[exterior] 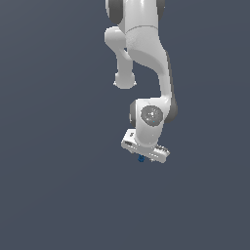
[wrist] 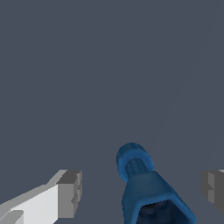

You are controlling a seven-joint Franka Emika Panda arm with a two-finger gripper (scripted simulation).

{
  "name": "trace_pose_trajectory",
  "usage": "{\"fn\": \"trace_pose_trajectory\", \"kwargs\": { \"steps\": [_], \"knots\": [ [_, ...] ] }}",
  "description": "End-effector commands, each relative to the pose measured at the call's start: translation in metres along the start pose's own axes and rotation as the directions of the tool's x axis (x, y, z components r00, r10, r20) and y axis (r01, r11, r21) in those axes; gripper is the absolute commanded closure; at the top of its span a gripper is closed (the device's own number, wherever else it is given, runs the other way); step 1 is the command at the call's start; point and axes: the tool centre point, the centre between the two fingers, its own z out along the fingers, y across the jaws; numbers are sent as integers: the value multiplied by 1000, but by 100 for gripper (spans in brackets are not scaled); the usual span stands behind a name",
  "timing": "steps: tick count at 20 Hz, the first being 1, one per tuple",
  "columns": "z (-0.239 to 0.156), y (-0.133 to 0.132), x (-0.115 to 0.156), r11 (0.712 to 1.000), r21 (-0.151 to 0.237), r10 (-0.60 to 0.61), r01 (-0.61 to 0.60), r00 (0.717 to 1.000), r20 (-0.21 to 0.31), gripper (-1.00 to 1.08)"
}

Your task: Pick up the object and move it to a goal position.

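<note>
Wrist view had the blue peg (wrist: 144, 188) sitting right between the two grey fingertips (wrist: 70, 192), with clear gaps on both sides, so the gripper (wrist: 142, 194) was spread wide and not holding anything. Looked like it was lined up to straddle the peg before closing. From the exterior view the peg (exterior: 141, 158) was just a blue speck under the hand, hard to say whether it was on the floor.

From my end the small dark blue plastic-looking peg (wrist: 144, 188) is pretty chunky up close: a round ribbed knob at one end, a flared hollow body at the other. In the exterior view it's just a blue speck (exterior: 141, 158) under the wrist.
</note>
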Motion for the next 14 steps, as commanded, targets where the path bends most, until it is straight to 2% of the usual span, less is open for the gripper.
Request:
{"fn": "trace_pose_trajectory", "kwargs": {
  "steps": [1, 2, 14],
  "knots": [
    [1, -1, 1, 1000, 1, 0, 0, 1000, -2, -92],
    [1, -1, 1, 1000, 1, 0, 0, 1000, -2, 108],
    [-1, 0, 1, 1000, 1, 0, 0, 1000, -2, 108]
  ]
}}
